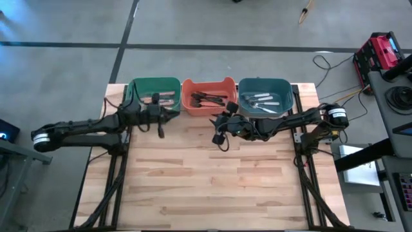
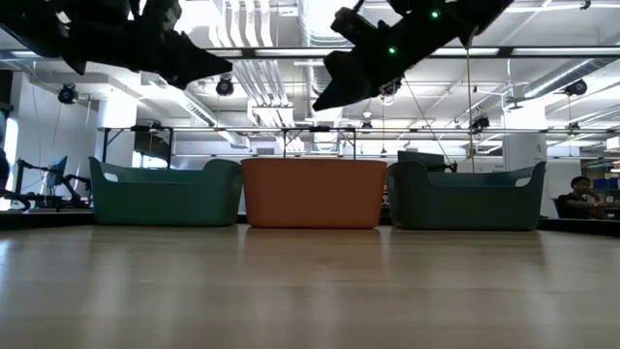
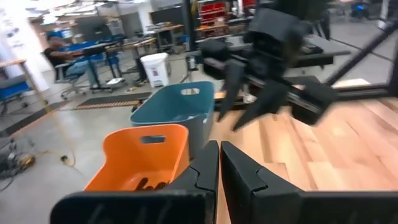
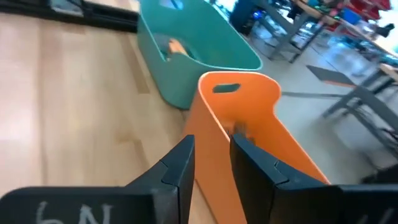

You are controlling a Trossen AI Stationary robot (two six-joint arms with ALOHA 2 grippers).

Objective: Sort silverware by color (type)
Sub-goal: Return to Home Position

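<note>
Bench (image 1: 212, 187): no loose fork shows on its boards. Orange bin (image 1: 207, 81) mid-row; green bin (image 1: 154, 81) against its left, blue bin (image 1: 264, 81) against its right. Left gripper (image 1: 160, 131) hovers left of the orange bin, jaws clenched, empty. Right gripper (image 1: 222, 140) hovers just before it, jaws slightly parted, empty. Dark-handled forks (image 1: 209, 100) lie inside it, pale-handled forks (image 1: 261, 102) in blue, orange-handled forks (image 1: 166, 98) in green. Sorting looks finished; only the arms' retreat remains.
</note>
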